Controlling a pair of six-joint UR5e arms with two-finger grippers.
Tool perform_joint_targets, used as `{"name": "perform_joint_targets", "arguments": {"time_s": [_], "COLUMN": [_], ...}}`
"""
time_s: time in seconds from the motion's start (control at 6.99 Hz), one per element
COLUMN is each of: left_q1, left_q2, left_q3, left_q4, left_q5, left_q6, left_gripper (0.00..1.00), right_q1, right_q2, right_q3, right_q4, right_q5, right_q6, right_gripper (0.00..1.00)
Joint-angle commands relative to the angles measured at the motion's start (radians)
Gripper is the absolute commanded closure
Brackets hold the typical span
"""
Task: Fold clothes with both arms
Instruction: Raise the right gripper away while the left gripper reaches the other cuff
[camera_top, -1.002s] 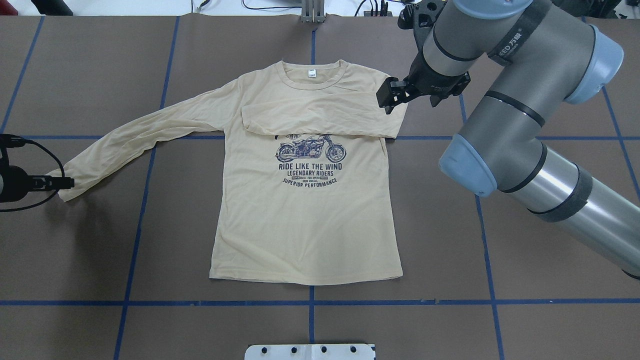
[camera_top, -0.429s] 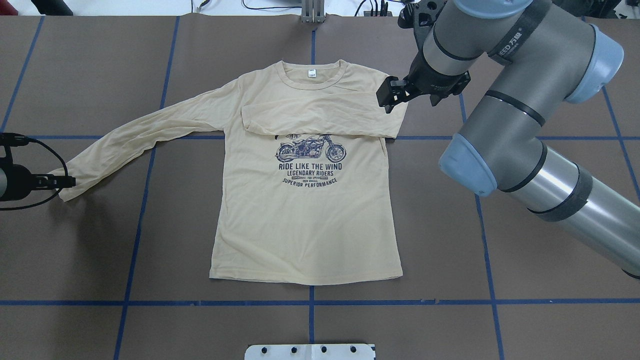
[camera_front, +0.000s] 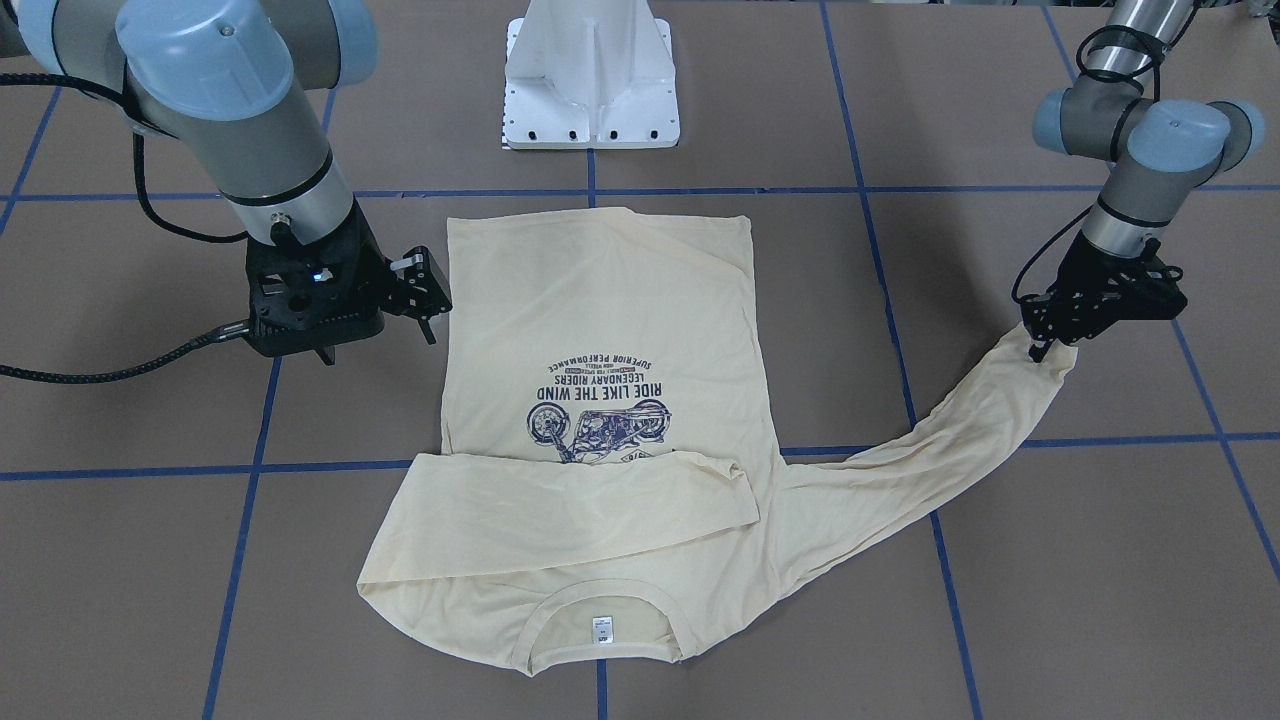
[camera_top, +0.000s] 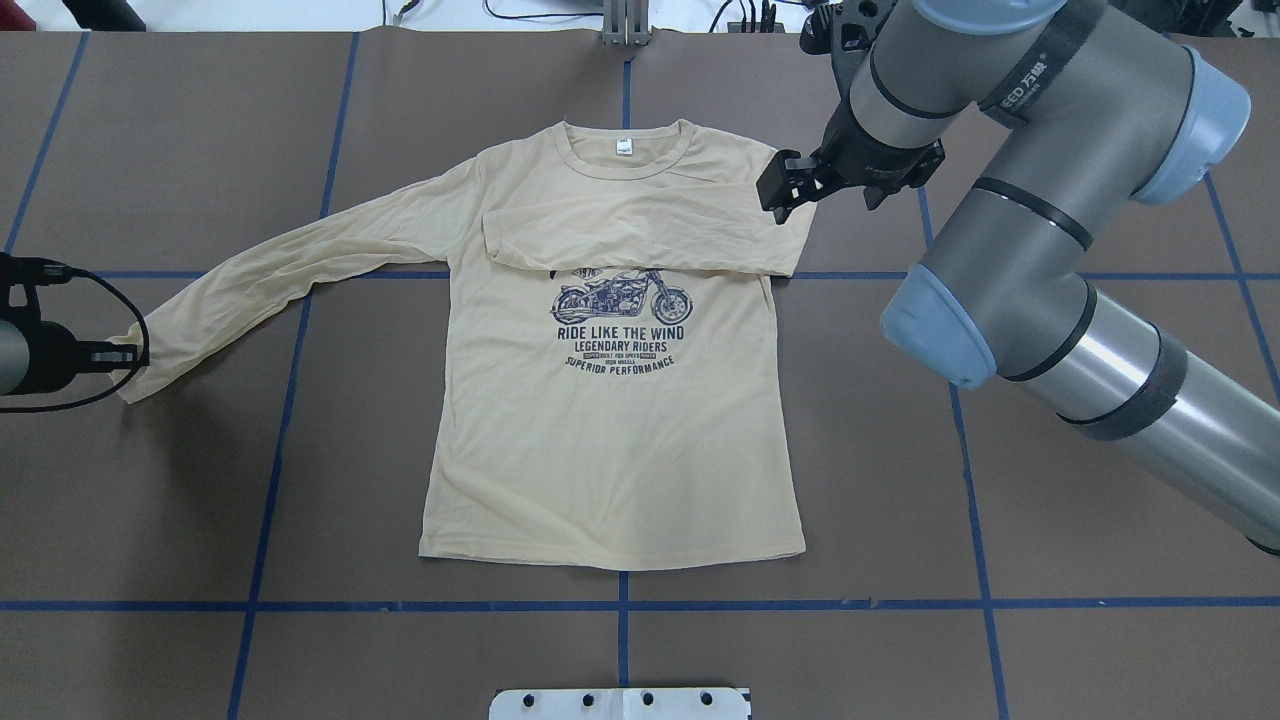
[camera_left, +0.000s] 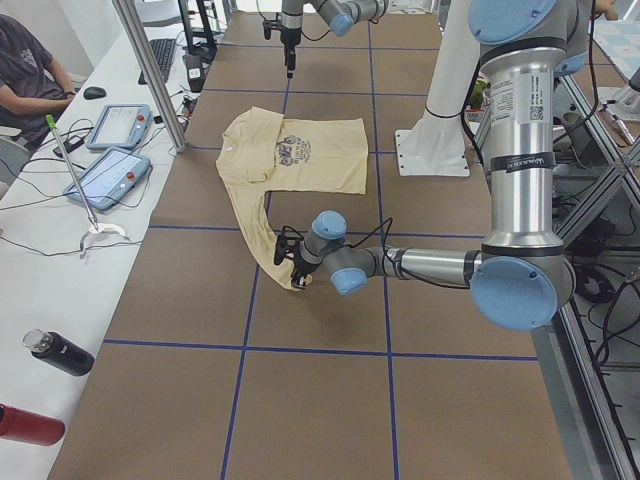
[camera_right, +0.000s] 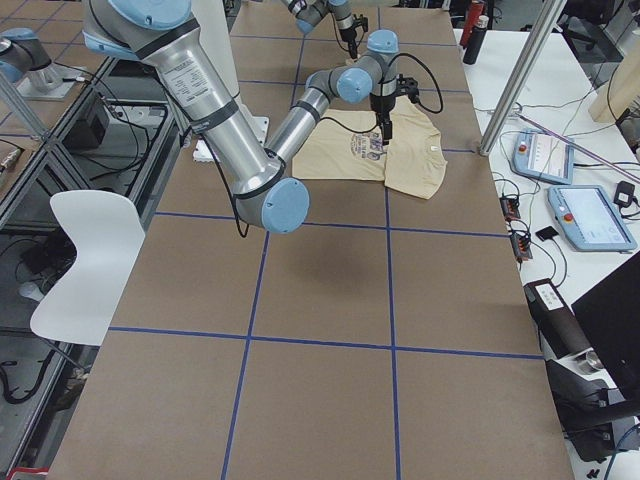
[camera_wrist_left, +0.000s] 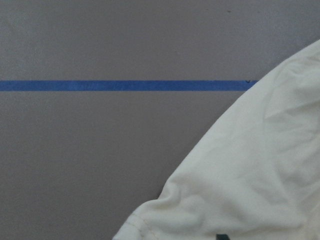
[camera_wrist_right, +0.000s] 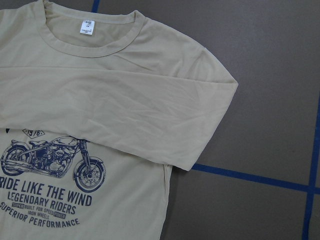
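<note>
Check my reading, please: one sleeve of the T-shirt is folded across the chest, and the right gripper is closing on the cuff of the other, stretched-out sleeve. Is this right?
One thing is wrong: the left gripper, not the right gripper, is closing on the cuff of the stretched-out sleeve, as the overhead exterior view shows. The folded sleeve does lie across the chest of the T-shirt.

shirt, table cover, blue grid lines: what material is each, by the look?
shirt: thin soft knit, likely cotton jersey, matte; it drapes and creases, and the collar looks ribbed.
table cover: matte brown sheet, probably paper or card; it lies flat with no sheen.
blue grid lines: adhesive tape, likely painter's tape; thin strips with slightly uneven edges.
</note>
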Motion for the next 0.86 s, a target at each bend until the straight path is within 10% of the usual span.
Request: {"name": "perform_joint_targets", "arguments": {"time_s": [0.0,0.72], "left_q1": [-0.002,-0.012], "left_q2": [-0.007,-0.147], "left_q3": [-0.01,-0.276], "left_q4": [0.002,0.308], "left_q5": [-0.004,-0.053], "left_q6": [-0.003,-0.105], "left_gripper": [1.0,1.0], "right_q1": [0.006,0.059], "right_q2": [-0.01,-0.083], "right_q3": [-0.005,0.004], "right_q4": [0.002,0.004], "right_q5": [-0.002,0.059], "right_q6": [-0.027,-0.064], "right_gripper": [0.0,0.0]}}
